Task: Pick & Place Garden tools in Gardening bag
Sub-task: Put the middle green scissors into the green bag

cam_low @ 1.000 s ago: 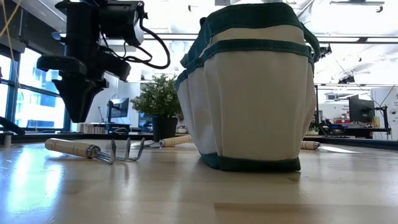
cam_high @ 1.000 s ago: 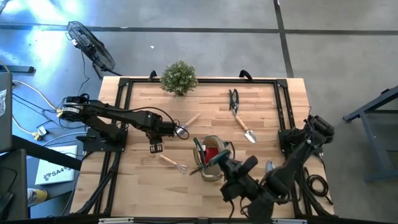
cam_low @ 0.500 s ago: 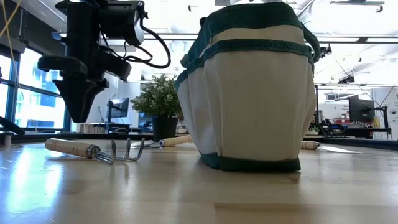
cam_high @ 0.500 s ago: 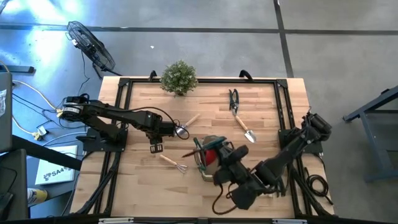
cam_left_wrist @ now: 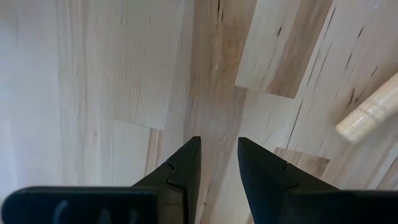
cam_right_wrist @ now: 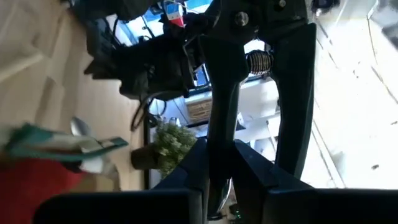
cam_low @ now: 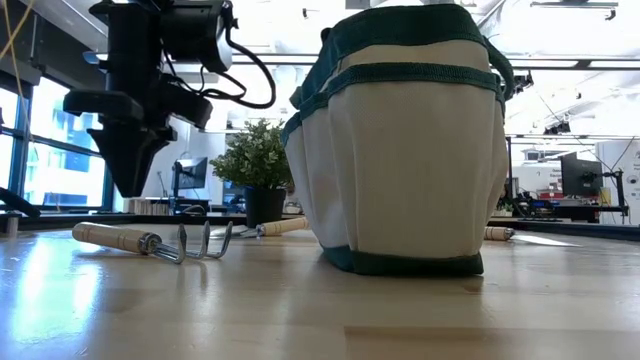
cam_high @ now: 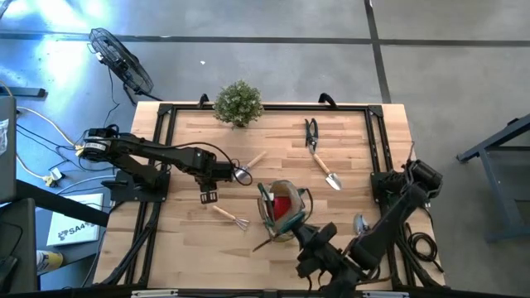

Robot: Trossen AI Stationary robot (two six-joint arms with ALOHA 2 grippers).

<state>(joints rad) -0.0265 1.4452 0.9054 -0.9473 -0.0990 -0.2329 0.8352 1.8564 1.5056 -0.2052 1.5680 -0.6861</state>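
Between the right fingers [cam_right_wrist: 217, 168], dark snips [cam_right_wrist: 261, 74], clamped.

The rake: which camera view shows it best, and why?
The low view: the rake lies side-on, handle and tines clear. The high view shows it small, beside the bag. The left wrist view shows only the end of its handle.

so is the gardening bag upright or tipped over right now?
Upright. In the low view the gardening bag stands on its flat base, mouth up; from above its round mouth faces the camera.
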